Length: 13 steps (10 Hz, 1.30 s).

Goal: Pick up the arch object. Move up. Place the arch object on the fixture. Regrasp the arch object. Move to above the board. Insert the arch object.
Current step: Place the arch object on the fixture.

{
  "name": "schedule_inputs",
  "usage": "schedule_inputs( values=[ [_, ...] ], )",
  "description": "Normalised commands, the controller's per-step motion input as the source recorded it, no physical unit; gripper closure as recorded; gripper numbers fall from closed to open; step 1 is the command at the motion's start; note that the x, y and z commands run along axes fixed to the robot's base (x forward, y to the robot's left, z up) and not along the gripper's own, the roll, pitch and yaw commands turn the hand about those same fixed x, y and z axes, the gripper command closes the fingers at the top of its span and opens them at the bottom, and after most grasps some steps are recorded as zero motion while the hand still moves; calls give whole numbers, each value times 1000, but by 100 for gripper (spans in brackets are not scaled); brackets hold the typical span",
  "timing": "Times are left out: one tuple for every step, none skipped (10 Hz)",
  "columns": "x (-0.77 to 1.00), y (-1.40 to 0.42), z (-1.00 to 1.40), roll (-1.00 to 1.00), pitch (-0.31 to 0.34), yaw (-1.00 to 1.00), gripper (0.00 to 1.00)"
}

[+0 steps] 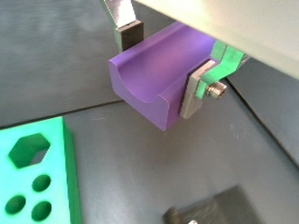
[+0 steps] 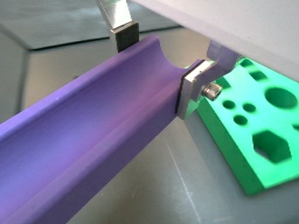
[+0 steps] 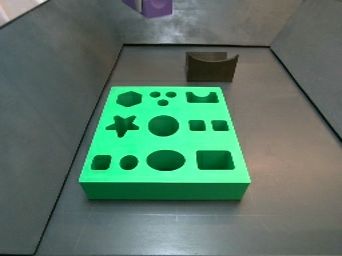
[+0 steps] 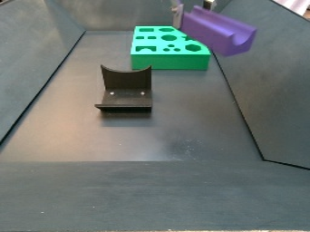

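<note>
Arch object (image 4: pixel 220 30) in gripper (image 1: pixel 167 59), raised above floor; fixture (image 3: pixel 211 65) behind board (image 3: pixel 164 137).

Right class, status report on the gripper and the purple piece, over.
Gripper shut on purple grooved arch block, held high. Dark notched fixture empty. Green cut-out board unobstructed.

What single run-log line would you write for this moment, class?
end effector: shut on purple grooved arch block, held aloft | dark notched fixture: empty | green cut-out board: arch slot unfilled
</note>
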Motion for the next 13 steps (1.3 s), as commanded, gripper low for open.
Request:
schedule_inputs(
  values=[
    [1000,-12,-224,-100,115,-1000,100],
    [1000,-9,-123,-113,119,-1000,100],
    [903,-3,-54,-136,144,-1000,100],
    [769,2,-24,-153,172,-936,100],
    [687,6,-14,-149,173,-769,100],
    [501,6,-3,-138,160,-399,100],
    [401,6,0,-131,144,-259,100],
    [297,6,-2,-126,138,-169,100],
    [199,7,5,-120,132,-113,100],
    [1000,-174,259,-1000,-13,-25,100],
    [1000,-160,273,-1000,-11,-23,100],
    [946,-83,187,-1000,2,-23,100],
    [850,-43,95,-1000,11,-25,100]
  ],
)
